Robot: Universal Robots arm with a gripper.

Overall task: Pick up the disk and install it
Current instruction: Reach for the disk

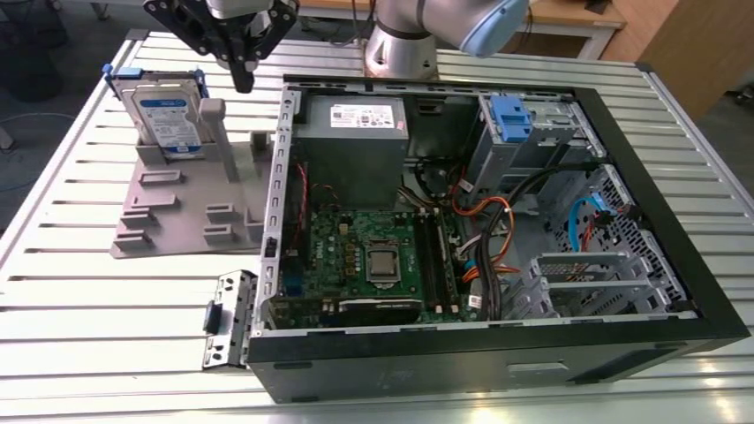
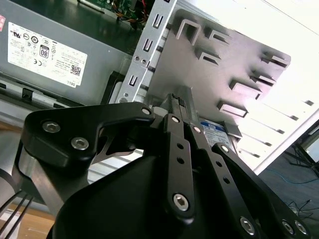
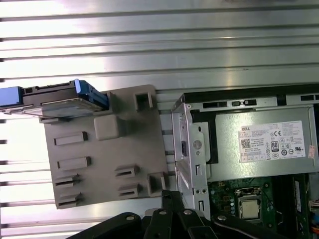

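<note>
Black sheet-metal walls of an open computer case (image 1: pixel 471 358), lying on its side, sit nearest in the exterior view, on a slatted aluminium table (image 1: pixel 71 291). Just beside the case's near corner at the exterior view's left lies a small grey metal bracket (image 1: pixel 229 318). Further to that left rests a flat grey plastic holder plate (image 1: pixel 177 212) with raised slots, and the disk (image 1: pixel 165 119), a silver-grey hard drive with a white-and-blue label and a blue frame, stands upright on edge in the plate's far end. The black gripper (image 1: pixel 243 84) hovers above the plate, between the disk and the case wall, apart from the disk; its jaws are drawn together with nothing between them. Both wrist views show the plate, the disk (image 3: pixel 60 99) and the closed fingertips (image 2: pixel 175 102). Inside the case, moving toward the exterior view's right, come a grey metal power-supply box (image 1: pixel 353 146) with a white sticker, a green motherboard (image 1: pixel 353 238) nearer the camera, a small blue plastic tab (image 1: pixel 509 115) on the drive bay, and orange and blue cables.
</note>
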